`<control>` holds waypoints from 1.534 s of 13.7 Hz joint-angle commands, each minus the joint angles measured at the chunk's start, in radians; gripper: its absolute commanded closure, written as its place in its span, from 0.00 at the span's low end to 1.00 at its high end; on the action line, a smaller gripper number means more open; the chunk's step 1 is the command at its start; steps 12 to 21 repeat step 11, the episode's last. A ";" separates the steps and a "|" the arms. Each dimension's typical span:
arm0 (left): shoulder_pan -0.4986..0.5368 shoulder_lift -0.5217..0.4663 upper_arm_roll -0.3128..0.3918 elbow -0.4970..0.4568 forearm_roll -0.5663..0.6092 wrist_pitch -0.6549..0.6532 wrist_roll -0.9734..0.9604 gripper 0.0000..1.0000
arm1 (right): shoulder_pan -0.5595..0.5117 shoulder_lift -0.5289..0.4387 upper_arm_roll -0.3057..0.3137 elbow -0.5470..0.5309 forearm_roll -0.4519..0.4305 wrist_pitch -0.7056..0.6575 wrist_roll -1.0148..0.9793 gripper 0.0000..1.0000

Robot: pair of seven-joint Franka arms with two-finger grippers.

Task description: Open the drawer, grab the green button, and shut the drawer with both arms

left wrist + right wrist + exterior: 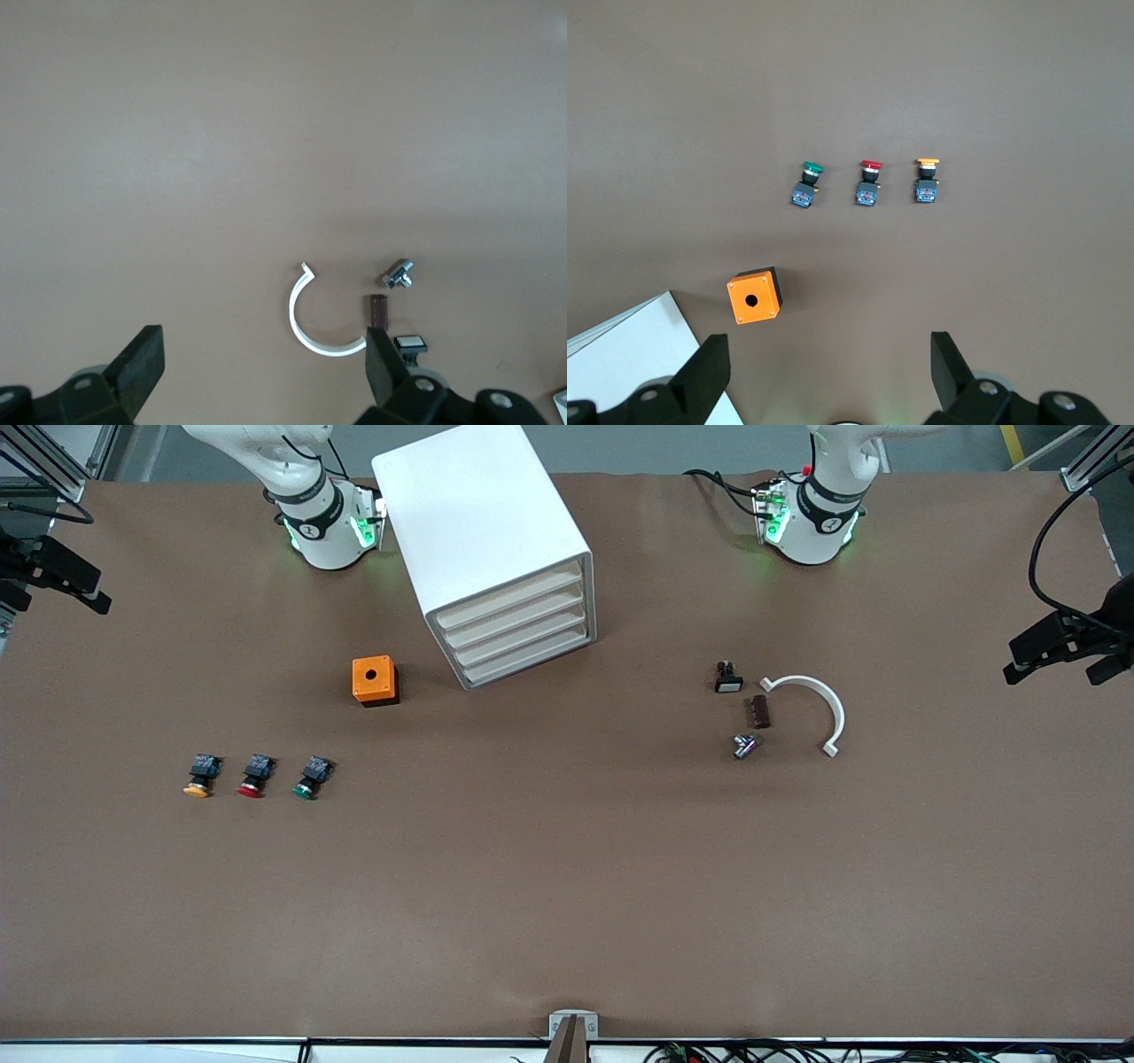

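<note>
1. The counter (567,886) is wearing a matte brown covering, smooth and a bit papery looking.
2. A boxy white cabinet (474,527) is sitting near the edge where the arm bases stand, turned at an angle. All four shallow cream drawers are sitting flush; the top drawer (509,600) is looking as closed as the rest.
3. An orange box (375,680) with a round hole in its top is resting just beside the cabinet, toward the right arm's end.
4. The green button (309,778), round cap on a black-and-blue body, is lying on the open counter toward the right arm's end, nearer the front camera than the orange box. It's lining up with a red button (255,777) and a yellow button (201,777).
5. Toward the left arm's end, a curved white plastic clip (819,704) is lying with a small brown block (759,712), a shiny metal fitting (744,746) and a white-capped switch (727,678) close beside it.
6. The left gripper (261,376) is hanging over the clip cluster, released, its chunky black fingers spread wide.
7. The right gripper (830,376) is hanging over the orange box area, also released and grasping nothing.
</note>
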 commanded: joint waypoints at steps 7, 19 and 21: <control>-0.032 0.016 -0.021 0.026 0.014 -0.022 -0.088 0.00 | -0.010 -0.021 0.003 -0.018 0.012 -0.002 -0.017 0.00; -0.032 0.015 -0.023 0.030 0.011 -0.034 -0.092 0.00 | -0.009 -0.021 0.006 -0.018 0.002 -0.004 -0.017 0.00; -0.032 0.015 -0.023 0.030 0.011 -0.034 -0.092 0.00 | -0.009 -0.021 0.006 -0.018 0.002 -0.004 -0.017 0.00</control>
